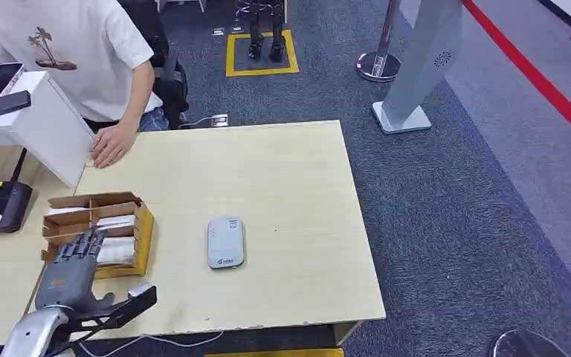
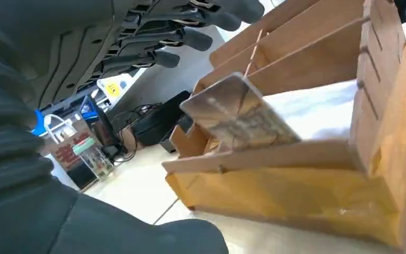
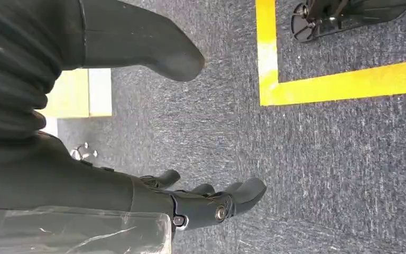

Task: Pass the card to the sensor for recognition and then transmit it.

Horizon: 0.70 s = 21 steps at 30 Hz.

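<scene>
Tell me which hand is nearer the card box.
Left. The left hand is over the card box, fingers spread above its slots. The right hand hangs over the carpet, away from the table.

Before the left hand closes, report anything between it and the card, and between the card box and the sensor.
Nothing visible blocks the left hand above the card leaning in the wooden box. The tabletop between box and grey sensor is bare.
</scene>
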Tool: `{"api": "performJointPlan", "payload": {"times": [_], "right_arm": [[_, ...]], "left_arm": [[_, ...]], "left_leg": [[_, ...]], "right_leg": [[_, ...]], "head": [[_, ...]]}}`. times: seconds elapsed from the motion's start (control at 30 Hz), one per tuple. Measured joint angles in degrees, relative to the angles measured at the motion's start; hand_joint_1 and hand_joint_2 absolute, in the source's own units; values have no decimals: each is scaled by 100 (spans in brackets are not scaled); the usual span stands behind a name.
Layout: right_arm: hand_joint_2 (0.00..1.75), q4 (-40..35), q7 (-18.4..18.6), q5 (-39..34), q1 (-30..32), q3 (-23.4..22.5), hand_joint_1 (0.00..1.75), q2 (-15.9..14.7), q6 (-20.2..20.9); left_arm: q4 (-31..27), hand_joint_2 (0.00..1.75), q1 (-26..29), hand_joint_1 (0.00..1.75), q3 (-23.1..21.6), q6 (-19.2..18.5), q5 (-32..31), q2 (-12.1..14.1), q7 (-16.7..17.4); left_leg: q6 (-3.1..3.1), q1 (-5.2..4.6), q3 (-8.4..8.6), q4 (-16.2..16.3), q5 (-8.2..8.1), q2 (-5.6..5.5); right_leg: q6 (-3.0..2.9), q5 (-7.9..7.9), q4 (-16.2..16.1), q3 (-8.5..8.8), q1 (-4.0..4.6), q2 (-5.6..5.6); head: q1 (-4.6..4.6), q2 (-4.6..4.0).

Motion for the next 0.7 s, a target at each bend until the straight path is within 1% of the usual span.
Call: {"api": "performJointPlan", "payload": {"times": [0.1,0.5,0.7], "right_arm": [[175,0,-4,0,-4,-2,0,0,-2],[175,0,-4,2,-3,-2,0,-2,-7],[175,0,-2,4,-3,-2,0,-2,-7]], "left_arm": [[-87,175,84,0,0,-13,0,44,7],[-197,175,168,0,15,-52,-11,44,20],[-197,175,165,0,144,-57,-26,44,63]], "left_leg": [[0,0,0,0,0,-1],[0,0,1,0,1,-2],[0,0,1,0,1,-2]], "right_leg": [[0,0,0,2,0,-2],[0,1,0,2,0,-2],[0,0,0,2,0,-2]], "head": [[0,0],[-2,0],[-2,0]]}}
